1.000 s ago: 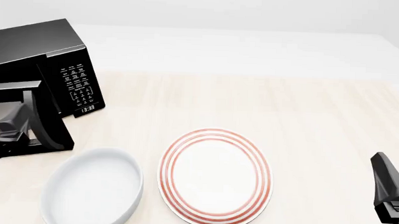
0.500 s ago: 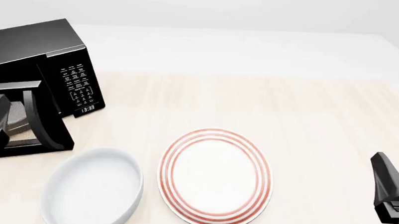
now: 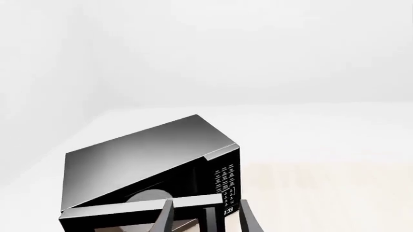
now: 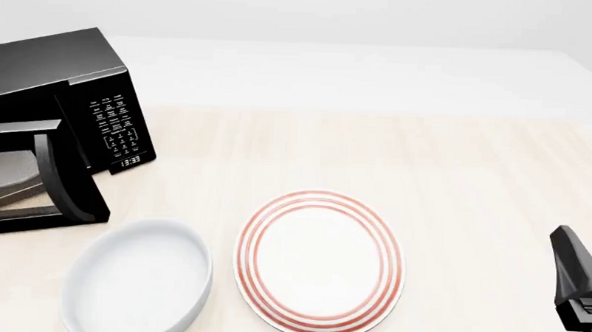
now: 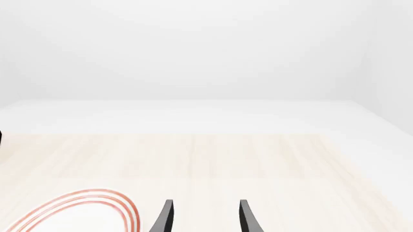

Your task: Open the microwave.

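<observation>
The microwave (image 4: pixel 56 121) stands far left, bowl (image 4: pixel 138 277) before it, plate (image 4: pixel 319 263) right.

The only readable marking is on the microwave (image 4: pixel 57 91): its small digital clock (image 4: pixel 130 161), at the foot of the button panel (image 4: pixel 117 124), shows 13:33 in pale digits. The buttons above carry white labels, but these are too small to read in either the front or left wrist view.
</observation>
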You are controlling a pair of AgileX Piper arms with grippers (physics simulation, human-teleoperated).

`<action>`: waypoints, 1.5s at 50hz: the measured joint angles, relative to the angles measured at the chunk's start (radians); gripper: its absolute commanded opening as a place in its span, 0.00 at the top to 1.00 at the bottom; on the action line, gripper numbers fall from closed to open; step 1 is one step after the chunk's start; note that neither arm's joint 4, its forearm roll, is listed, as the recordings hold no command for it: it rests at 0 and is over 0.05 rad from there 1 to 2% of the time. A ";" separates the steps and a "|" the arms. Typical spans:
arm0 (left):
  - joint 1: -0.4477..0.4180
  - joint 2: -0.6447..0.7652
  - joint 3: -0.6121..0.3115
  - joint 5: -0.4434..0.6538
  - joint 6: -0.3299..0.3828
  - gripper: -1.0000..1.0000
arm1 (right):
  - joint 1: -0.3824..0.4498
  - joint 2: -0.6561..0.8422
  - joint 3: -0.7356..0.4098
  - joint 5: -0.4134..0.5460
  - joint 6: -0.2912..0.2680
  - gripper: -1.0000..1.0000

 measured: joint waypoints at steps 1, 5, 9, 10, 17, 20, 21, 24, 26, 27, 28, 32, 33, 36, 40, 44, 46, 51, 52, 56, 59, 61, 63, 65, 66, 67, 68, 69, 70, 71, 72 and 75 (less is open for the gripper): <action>-0.001 0.002 -0.008 0.004 0.003 0.00 | 0.000 0.000 0.000 0.000 0.000 0.00; -0.003 0.010 -0.042 0.025 0.017 0.00 | 0.000 0.000 0.000 0.000 0.000 0.00; -0.002 0.020 -0.078 0.050 0.032 0.00 | 0.000 0.000 0.000 0.000 0.000 0.00; -0.002 0.023 -0.087 0.057 0.036 0.00 | 0.000 0.000 0.000 0.000 0.000 0.00; -0.001 0.049 -0.160 0.103 0.061 0.00 | 0.000 0.000 0.000 0.000 0.000 0.00; -0.002 0.062 -0.192 0.122 0.069 0.00 | 0.000 0.000 0.000 0.000 0.000 0.00; -0.003 0.067 -0.203 0.128 0.072 0.00 | 0.000 0.000 0.000 0.000 0.000 0.00; -0.007 0.085 -0.234 0.148 0.077 0.00 | 0.000 0.000 0.000 0.000 0.000 0.00; -0.009 0.097 -0.255 0.161 0.080 0.00 | 0.000 0.000 0.000 0.000 0.000 0.00; -0.010 0.103 -0.264 0.167 0.080 0.00 | 0.000 0.000 0.000 0.000 0.000 0.00; -0.011 0.110 -0.274 0.174 0.082 0.00 | 0.000 0.000 0.000 0.000 0.000 0.00; -0.016 0.139 -0.310 0.196 0.084 0.00 | 0.000 0.000 0.000 0.000 0.000 0.00; -0.017 0.147 -0.318 0.200 0.084 0.00 | 0.000 0.000 0.000 0.000 0.000 0.00; -0.019 0.167 -0.339 0.210 0.083 0.00 | 0.000 0.000 0.000 0.000 0.000 0.00; -0.016 0.189 -0.363 0.221 0.069 0.00 | 0.000 0.000 0.000 0.000 0.000 0.00; -0.016 0.210 -0.382 0.233 0.058 0.00 | 0.000 0.000 0.000 0.000 0.000 0.00; -0.014 0.220 -0.394 0.242 0.052 0.00 | 0.000 0.000 0.000 0.000 0.000 0.00; -0.011 0.246 -0.420 0.270 0.041 0.00 | 0.000 0.000 0.000 0.000 0.000 0.00; -0.010 0.250 -0.424 0.275 0.039 0.00 | 0.000 0.000 0.000 0.000 0.000 0.00; -0.012 0.273 -0.443 0.303 0.035 0.00 | 0.000 0.000 0.000 0.000 0.000 0.00; -0.010 0.287 -0.456 0.327 0.032 0.00 | 0.000 0.000 0.000 0.000 0.000 0.00; -0.008 0.294 -0.466 0.341 0.026 0.00 | 0.000 0.000 0.000 0.000 0.000 0.00; -0.007 0.302 -0.476 0.357 0.021 0.00 | 0.000 0.000 0.000 0.000 0.000 0.00; -0.006 0.310 -0.487 0.371 0.016 0.00 | 0.000 0.000 0.000 0.000 0.000 0.00; -0.006 0.314 -0.492 0.379 0.013 0.00 | 0.000 0.000 0.000 0.000 0.000 0.00; -0.006 0.317 -0.498 0.386 0.010 0.00 | 0.000 0.000 0.000 0.000 0.000 0.00; -0.006 0.321 -0.503 0.394 0.008 0.00 | 0.000 0.000 0.000 0.000 0.000 0.00; -0.006 0.325 -0.508 0.401 0.005 0.00 | 0.000 0.000 0.000 0.000 0.000 0.00; -0.006 0.329 -0.512 0.408 0.003 0.00 | 0.000 0.000 0.000 0.000 0.000 0.00; -0.006 0.333 -0.516 0.415 0.002 0.00 | 0.000 0.000 0.000 0.000 0.000 0.00; -0.005 0.336 -0.520 0.422 0.000 0.00 | 0.000 0.000 0.000 0.000 0.000 0.00; -0.004 0.346 -0.533 0.438 -0.009 0.00 | 0.000 0.000 0.000 0.000 0.000 0.00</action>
